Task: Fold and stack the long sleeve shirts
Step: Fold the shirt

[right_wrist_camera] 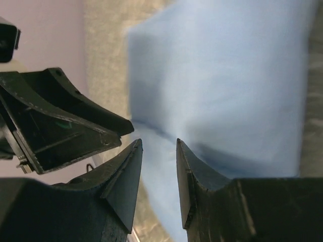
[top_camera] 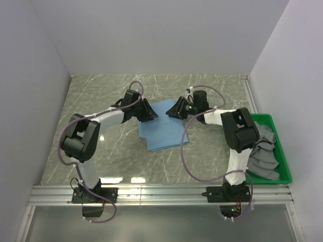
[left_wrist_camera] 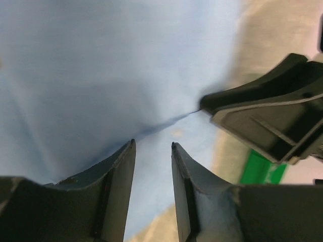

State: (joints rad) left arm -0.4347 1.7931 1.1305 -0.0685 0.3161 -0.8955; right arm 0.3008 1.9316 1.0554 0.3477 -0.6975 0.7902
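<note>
A light blue long sleeve shirt (top_camera: 162, 128) lies folded into a rough rectangle at the middle of the table. My left gripper (top_camera: 149, 112) is at its far left corner and my right gripper (top_camera: 176, 110) at its far right corner, facing each other. In the left wrist view my left gripper (left_wrist_camera: 153, 143) is open just above the blue cloth (left_wrist_camera: 101, 75), with cloth showing between the fingers. In the right wrist view my right gripper (right_wrist_camera: 159, 141) is open over the cloth (right_wrist_camera: 227, 75) too. A crease runs between the two grippers.
A green tray (top_camera: 283, 151) at the right table edge holds a heap of grey cloth (top_camera: 265, 151). White walls close in the back and sides. The table (top_camera: 101, 96) is grey-green marble. A metal rail (top_camera: 161, 194) runs along the near edge.
</note>
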